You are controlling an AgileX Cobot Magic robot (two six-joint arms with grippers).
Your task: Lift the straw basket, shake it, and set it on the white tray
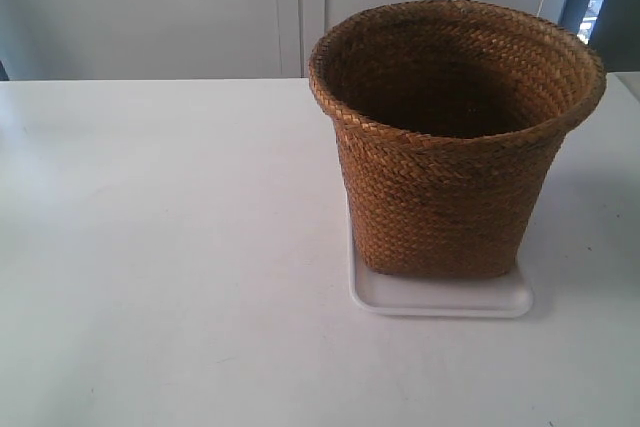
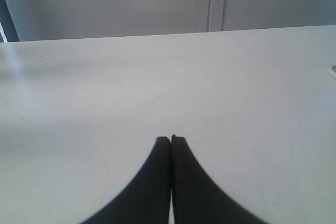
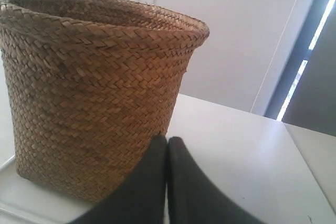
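Note:
The straw basket (image 1: 450, 137) stands upright on the white tray (image 1: 440, 297) at the right of the exterior view, its dark inside showing. Neither arm shows in that view. In the right wrist view the basket (image 3: 89, 93) fills the left part of the frame, and a strip of the tray (image 3: 21, 203) shows under its base. My right gripper (image 3: 167, 139) is shut with nothing in it, close beside the basket's wall. In the left wrist view my left gripper (image 2: 171, 139) is shut and empty over bare table, with the tray's corner (image 2: 333, 70) just at the frame's edge.
The white table (image 1: 160, 247) stretches wide to the left of the basket. Pale cabinet doors (image 1: 200, 7) stand behind the table's back edge. A dark window strip (image 3: 310, 51) lies beyond the table's far side.

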